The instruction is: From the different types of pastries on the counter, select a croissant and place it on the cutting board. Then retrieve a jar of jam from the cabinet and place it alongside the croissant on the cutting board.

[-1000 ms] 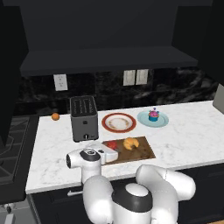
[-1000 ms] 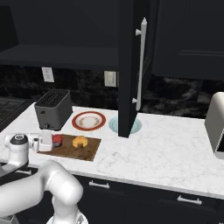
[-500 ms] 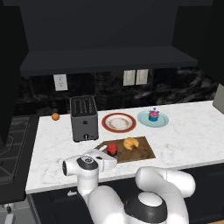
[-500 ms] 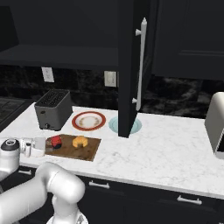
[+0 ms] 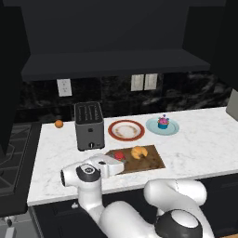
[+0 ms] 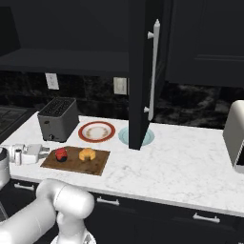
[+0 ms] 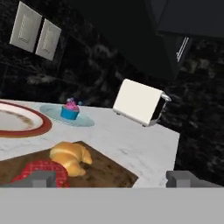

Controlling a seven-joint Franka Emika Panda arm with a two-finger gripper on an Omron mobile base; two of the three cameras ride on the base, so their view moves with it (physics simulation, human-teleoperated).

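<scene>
**Jam jar and croissant both on the board, claw released beside them**

The jar of jam (image 5: pixel 119 155) stands on the left part of the cutting board (image 5: pixel 153 162), with the croissant (image 5: pixel 139 152) just to its right, close but apart as far as the base views show. The claw (image 6: pixel 40 151) hangs off the board's left end with its jaws spread wide and nothing between them; the hand view looks low across the board from there, the jar (image 7: pixel 43 169) nearest and the croissant (image 7: pixel 71 157) behind it.

By its look the jar is stiff, smooth and squat: probably slippery on the sides and heavier than the pastry, yet steady on its broad base. If it must be shifted, the sensible hold is across the round body below the lid, jaws level. The croissant seems light and soft, easily crushed, so a gentle pinch across its thick middle would suit, not the thin tips.

The board lies flat near the front edge of the bench (image 5: pixel 200 139), a white marbled top that looks hard and slick, so a nudged board could slide. Behind it stand a dark toaster (image 5: pixel 88 125) to the left, a red-rimmed plate (image 5: pixel 126 130), and a pale blue dish carrying the cupcake (image 5: pixel 163 122); a small orange fruit (image 5: pixel 58 123) sits far left. In the right base view an open cabinet door (image 6: pixel 140 71) juts out over the bench, and a light appliance (image 6: pixel 235 136) stands at the right end, both something to mind when the arm swings that way
</scene>
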